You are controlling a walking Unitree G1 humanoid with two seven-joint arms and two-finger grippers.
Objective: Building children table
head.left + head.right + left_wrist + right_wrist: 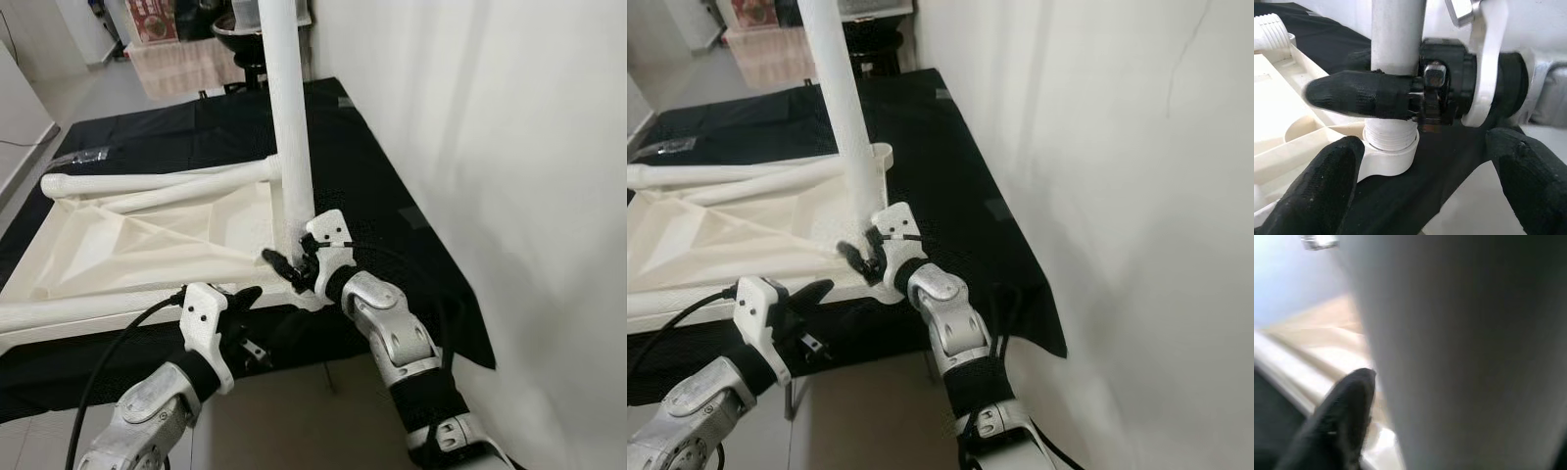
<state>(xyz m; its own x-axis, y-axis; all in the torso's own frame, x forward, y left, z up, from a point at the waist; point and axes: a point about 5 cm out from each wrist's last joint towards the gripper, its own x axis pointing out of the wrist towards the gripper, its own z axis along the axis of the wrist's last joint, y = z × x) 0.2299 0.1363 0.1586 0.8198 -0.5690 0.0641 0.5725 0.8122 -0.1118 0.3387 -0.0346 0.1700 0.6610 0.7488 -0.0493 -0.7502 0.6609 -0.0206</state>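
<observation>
The cream-white tabletop (147,245) lies upside down, ribbed underside up, filling the scene from about nine o'clock to the centre. One white leg (291,117) stands upright in the corner socket (1388,154) at the tabletop's near right corner, rising towards twelve o'clock; its threaded base sits in the round socket collar. Another white leg (157,181) lies flat across the underside, running from the upright leg towards ten o'clock. A third (88,311) lies along the near edge, towards eight o'clock.

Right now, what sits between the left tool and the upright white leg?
The right tool's black fingers: in the left eye view they separate the left tool from the leg.
</observation>
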